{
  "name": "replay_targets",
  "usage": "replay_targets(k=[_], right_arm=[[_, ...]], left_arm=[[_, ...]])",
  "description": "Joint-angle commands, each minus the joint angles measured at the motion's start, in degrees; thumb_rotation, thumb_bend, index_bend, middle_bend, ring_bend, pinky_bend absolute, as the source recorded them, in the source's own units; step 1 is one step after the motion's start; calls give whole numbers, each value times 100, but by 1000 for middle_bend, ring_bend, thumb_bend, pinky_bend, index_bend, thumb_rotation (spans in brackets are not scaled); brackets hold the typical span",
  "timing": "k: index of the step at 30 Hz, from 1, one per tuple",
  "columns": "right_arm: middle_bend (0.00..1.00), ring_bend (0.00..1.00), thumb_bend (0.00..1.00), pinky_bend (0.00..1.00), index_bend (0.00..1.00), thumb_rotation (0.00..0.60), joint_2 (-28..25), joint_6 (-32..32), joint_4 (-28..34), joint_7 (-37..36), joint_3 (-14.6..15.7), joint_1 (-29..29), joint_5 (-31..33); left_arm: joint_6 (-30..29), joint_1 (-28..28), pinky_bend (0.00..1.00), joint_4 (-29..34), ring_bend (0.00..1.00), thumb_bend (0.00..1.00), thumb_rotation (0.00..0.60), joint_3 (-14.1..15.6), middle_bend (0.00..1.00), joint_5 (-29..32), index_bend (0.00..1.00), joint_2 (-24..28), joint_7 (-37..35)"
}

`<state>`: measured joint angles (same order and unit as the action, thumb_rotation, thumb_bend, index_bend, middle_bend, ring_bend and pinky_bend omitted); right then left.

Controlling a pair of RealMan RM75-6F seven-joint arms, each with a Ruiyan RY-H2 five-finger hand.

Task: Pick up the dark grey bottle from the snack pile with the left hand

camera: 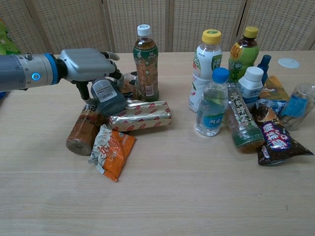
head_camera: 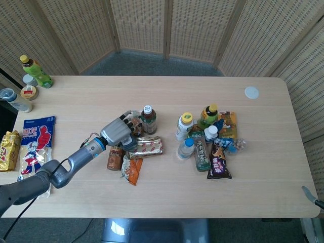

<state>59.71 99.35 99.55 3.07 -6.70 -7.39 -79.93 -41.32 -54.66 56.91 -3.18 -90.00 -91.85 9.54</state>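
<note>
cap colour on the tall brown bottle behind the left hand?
White cap, clearest in chest view.

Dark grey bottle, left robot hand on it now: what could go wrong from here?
1. The dark grey bottle lies tilted on the brown bottle and gold-wrapped snack; lifting may drag or roll them.
2. The left robot hand covers mostly its cap end, so it could pivot and slip.
3. The upright tea bottle stands close and might be knocked.
</note>
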Motion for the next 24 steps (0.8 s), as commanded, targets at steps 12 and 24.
replay_targets(k=[12, 24], right_arm=[[0, 0, 148, 0, 0, 374, 17, 1, -4, -66, -65, -5, -80], [0, 0, 149, 0, 0, 376, 374, -512, -327, -228, -136, 353, -109]], left_arm=[[-439, 198, 381, -114, 612, 307, 600, -56, 708, 291, 605, 63, -130], [-1679, 925, 390, 1727, 618, 304, 600, -368, 711, 610, 597, 1551, -536]])
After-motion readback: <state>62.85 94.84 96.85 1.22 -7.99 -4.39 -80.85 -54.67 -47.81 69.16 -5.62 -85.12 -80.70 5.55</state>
